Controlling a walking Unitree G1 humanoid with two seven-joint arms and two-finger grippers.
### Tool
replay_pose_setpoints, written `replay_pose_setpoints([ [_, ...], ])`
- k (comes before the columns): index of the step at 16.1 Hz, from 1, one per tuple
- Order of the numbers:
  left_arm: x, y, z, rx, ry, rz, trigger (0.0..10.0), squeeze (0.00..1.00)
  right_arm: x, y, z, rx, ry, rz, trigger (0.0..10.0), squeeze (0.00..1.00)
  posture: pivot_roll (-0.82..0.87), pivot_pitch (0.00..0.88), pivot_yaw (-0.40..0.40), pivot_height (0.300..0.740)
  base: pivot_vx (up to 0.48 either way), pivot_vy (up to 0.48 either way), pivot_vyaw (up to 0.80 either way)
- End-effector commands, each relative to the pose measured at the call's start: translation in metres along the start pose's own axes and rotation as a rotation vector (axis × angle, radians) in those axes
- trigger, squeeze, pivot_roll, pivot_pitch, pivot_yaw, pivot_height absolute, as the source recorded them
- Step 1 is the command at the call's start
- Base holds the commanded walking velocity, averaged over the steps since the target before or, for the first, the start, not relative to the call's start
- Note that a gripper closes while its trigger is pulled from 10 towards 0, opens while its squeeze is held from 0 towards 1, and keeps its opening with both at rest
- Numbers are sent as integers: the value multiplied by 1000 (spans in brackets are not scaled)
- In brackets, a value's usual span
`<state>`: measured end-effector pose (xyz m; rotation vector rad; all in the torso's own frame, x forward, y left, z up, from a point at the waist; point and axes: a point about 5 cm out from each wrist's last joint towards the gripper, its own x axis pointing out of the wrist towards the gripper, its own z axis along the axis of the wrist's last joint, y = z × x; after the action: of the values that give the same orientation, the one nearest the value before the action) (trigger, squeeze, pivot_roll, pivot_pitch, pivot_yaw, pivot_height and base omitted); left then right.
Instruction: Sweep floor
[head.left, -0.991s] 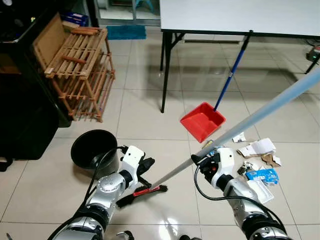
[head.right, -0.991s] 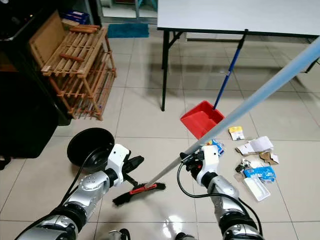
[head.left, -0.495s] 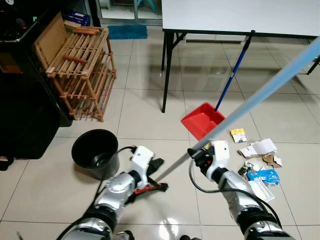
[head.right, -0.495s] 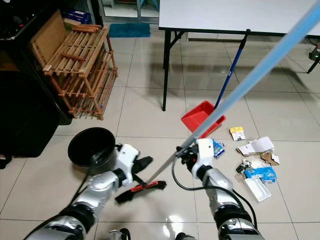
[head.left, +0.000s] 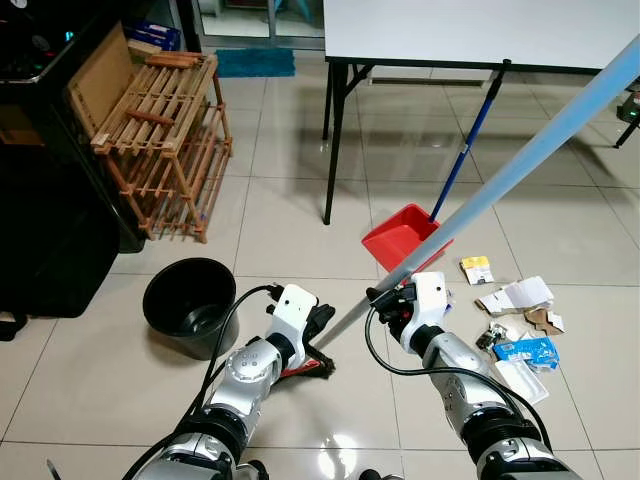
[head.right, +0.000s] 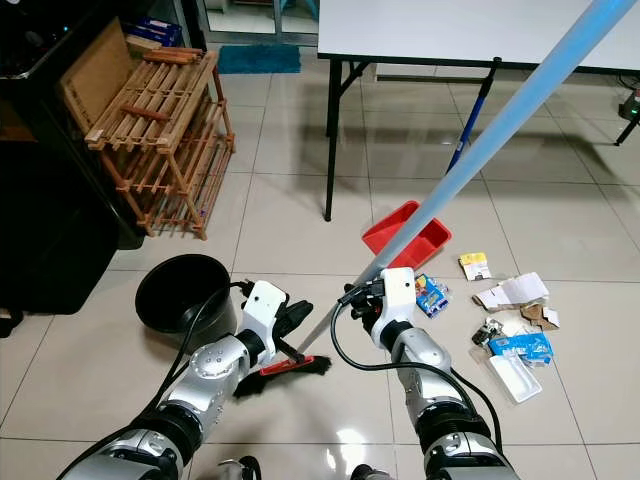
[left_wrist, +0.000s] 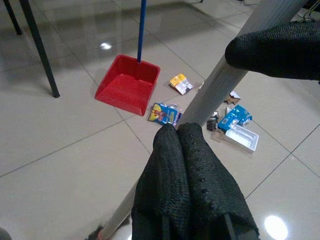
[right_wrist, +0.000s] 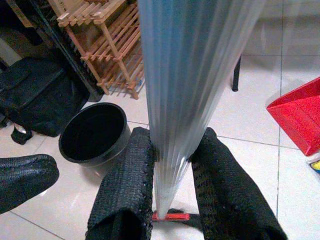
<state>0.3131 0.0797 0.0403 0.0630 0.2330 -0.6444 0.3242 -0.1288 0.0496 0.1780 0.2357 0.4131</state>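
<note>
The broom's pale blue handle (head.right: 480, 145) is clenched between the two black fingers (right_wrist: 127, 200) of the right pincer (head.left: 392, 303), low on the shaft; in the right wrist view the handle is seen pressed between both pads. The left pincer (head.left: 318, 322) is held open beside the same handle nearer the floor; its fingers (left_wrist: 187, 180) are spread apart and do not touch the shaft. The broom's red-and-black head (head.right: 290, 366) rests on the tiled floor (head.left: 290, 235) just beside the left pincer; the handle rises slantwise to the upper right. A black bucket (head.left: 189, 303) stands near the left arm; scraps of paper and packaging (head.left: 515, 320) are scattered to the right. A red dustpan (head.left: 401, 238) with a blue handle lies further off; beyond it a white tabletop (head.left: 470, 30) is seen, and a wooden rack (head.left: 160, 140) at far left.
</note>
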Motion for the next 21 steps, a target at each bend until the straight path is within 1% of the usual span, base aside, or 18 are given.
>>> replay_pose_setpoints([
  [1, 3, -3, 5, 16, -22, -10, 10000, 0, 2, 0, 7, -11, -25, -5, 10000, 0, 28, 184, -39, 740, 0, 0, 0],
  [3, 3, -2, 7, 23, -29, -37, 10000, 0, 0, -2, 7, -13, -18, -7, 10000, 0, 29, 185, -38, 740, 0, 0, 0],
  [6, 1, 2, 7, 32, -23, -37, 10000, 0, -1, -4, 6, -17, -13, -12, 10000, 0, 29, 184, -36, 740, 0, 0, 0],
  [9, 0, 2, 7, 33, -18, -63, 10000, 0, -2, -5, 7, -23, -9, 7, 10000, 0, 29, 184, -37, 740, 0, 0, 0],
  [11, -2, 3, 7, 35, -12, -96, 10000, 0, -5, -10, 9, -40, -3, 22, 10000, 0, 31, 185, -36, 740, 0, 0, 0],
  [12, -3, 6, 9, 29, -14, -113, 10000, 0, -7, -14, 11, -51, -4, 27, 10000, 0, 29, 184, -36, 740, 0, 0, 0],
  [15, -6, 12, 11, 40, -11, -139, 10000, 0, -9, -23, 16, -59, -16, 7, 10000, 0, 30, 182, -36, 740, 0, 0, 0],
  [17, -7, 14, 14, 27, -17, -157, 10000, 0, -9, -24, 18, -59, -21, 8, 10000, 0, 30, 182, -34, 740, 0, 0, 0],
  [18, -7, 17, 17, -10, -30, -178, 10000, 0, -10, -26, 21, -62, -33, 17, 10000, 0, 30, 183, -33, 740, 0, 0, 0],
  [21, -9, 21, 19, -17, -32, -181, 10000, 0, -10, -28, 25, -68, -43, 25, 10000, 0, 30, 183, -33, 740, 0, 0, 0],
])
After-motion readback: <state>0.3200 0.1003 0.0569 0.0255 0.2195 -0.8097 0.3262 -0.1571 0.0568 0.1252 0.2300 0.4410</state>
